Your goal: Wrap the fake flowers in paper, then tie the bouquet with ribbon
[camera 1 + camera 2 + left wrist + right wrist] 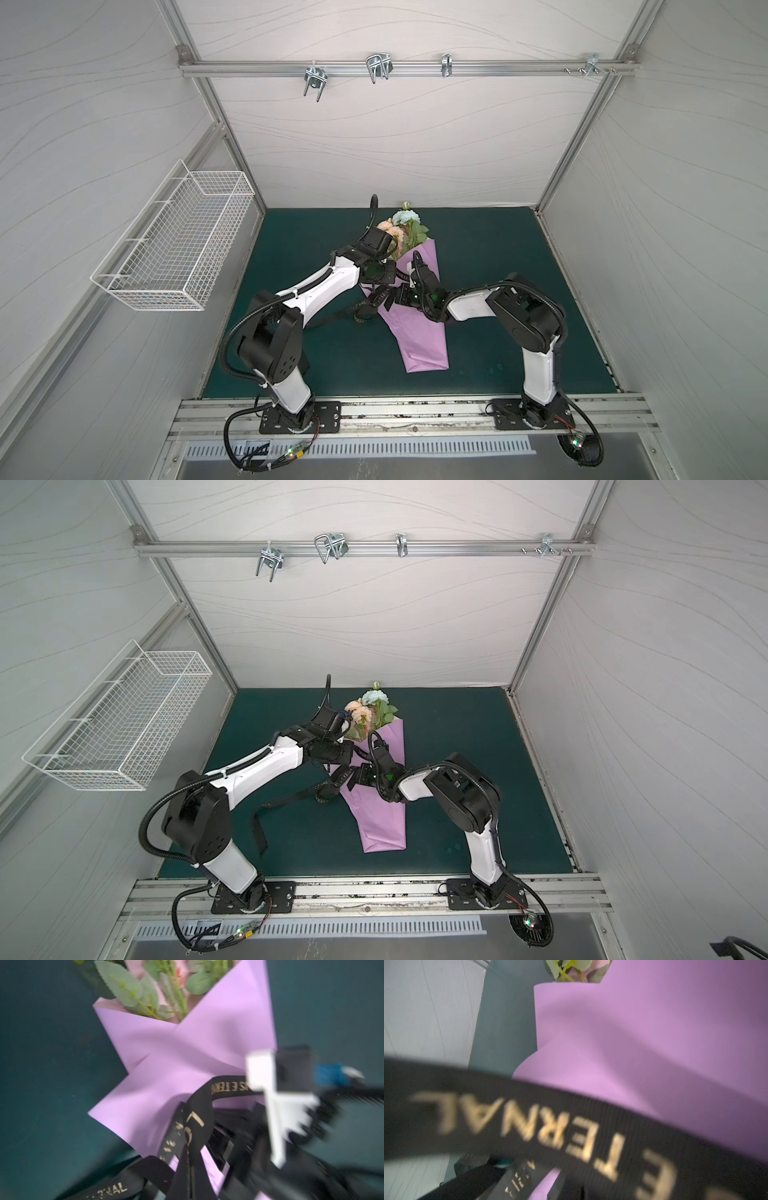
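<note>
The bouquet of peach and pale blue fake roses [404, 230] lies in a lilac paper cone [419, 336] on the dark green counter [498, 291], and at the cone's middle the left tool [374, 293] and right tool [399, 297] each pinch a black gold-lettered ribbon [259, 833].

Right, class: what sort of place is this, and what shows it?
Probably a robot test cell: wall panels in an aluminium frame, left arm and right arm bolted to a front rail, a green mat as worktop.

Bouquet [402, 218] in paper wrap [419, 332] on mat [478, 232] centre; ribbon [261, 833] across wrap middle, trailing left.
</note>
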